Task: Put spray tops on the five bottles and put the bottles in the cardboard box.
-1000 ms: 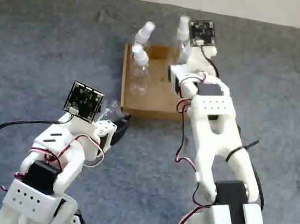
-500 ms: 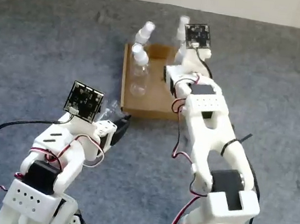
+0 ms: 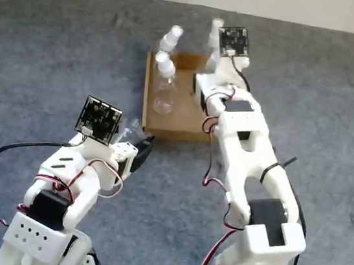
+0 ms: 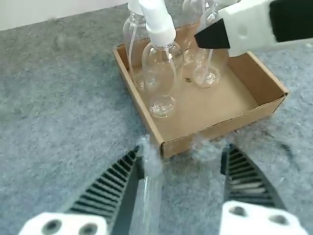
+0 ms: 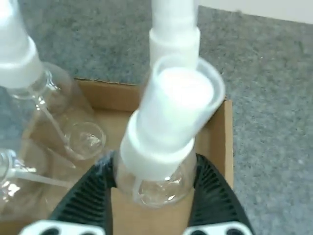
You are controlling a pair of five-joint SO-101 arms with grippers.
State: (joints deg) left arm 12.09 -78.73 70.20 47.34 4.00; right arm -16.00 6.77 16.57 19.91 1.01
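1. Right tool [image 5: 152, 169] is clenched on an upright spray-topped bottle [image 5: 164, 122] within the cardboard box [image 3: 147, 102], upper centre of the high view.
2. Other topped bottles [image 4: 159, 73] stand in the box.
3. Left tool [image 4: 182, 155] is holding a clear bottle with no spray top over the grey tabletop [image 3: 58, 45] near the box's front wall.

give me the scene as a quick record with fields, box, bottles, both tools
cardboard box: open top, on the grey table
held bottle: spray top on, upright, within the box's outline; cannot tell if it touches the floor
right tool: shut on the held bottle
other bottles: clear, spray tops on, standing in the box
left tool: holding a clear bottle with no spray top, over the table, short of the box's near wall
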